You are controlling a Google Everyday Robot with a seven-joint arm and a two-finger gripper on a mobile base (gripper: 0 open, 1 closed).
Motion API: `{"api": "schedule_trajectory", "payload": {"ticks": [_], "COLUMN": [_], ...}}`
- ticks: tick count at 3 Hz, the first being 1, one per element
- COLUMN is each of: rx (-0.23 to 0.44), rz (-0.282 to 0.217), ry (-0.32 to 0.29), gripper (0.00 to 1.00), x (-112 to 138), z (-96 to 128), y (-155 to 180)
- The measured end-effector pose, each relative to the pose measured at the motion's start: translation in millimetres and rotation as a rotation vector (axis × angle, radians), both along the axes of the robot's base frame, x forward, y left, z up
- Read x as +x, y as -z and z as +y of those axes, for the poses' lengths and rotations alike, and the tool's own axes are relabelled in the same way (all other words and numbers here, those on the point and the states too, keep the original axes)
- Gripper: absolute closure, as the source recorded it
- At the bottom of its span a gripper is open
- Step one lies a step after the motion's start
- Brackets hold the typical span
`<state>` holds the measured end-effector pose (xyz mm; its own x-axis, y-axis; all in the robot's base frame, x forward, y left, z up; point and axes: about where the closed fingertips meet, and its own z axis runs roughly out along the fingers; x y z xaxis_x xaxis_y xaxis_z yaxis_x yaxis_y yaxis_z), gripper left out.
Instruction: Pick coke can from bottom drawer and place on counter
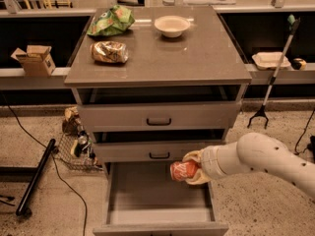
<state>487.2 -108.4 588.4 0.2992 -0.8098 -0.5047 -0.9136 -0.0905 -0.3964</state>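
Green chip bag [111,20] at back left, gold foil snack bag [109,52] just in front of it; white bowl [172,25] back centre. Cardboard box [34,59] on left ledge [10,73] — white tray [270,59] on right, reacher-grabber [275,73] leaning beside. Wire basket [74,149] on floor [34,127]; gripper [189,170] low, to its right.
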Motion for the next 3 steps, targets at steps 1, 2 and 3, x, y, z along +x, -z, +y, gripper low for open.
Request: {"api": "schedule_trajectory", "payload": {"ticks": [1, 2, 3], "rx": [-0.026, -0.026, -0.013], "rz": [-0.029, -0.029, -0.08], "ry": [0.003, 0.003, -0.025], "gripper": [1.0, 1.0, 1.0], "x": [3.0, 3.0, 11.4], "z": [-1.9, -1.9, -5.5], "y": [-19.6, -19.7, -67.9]}}
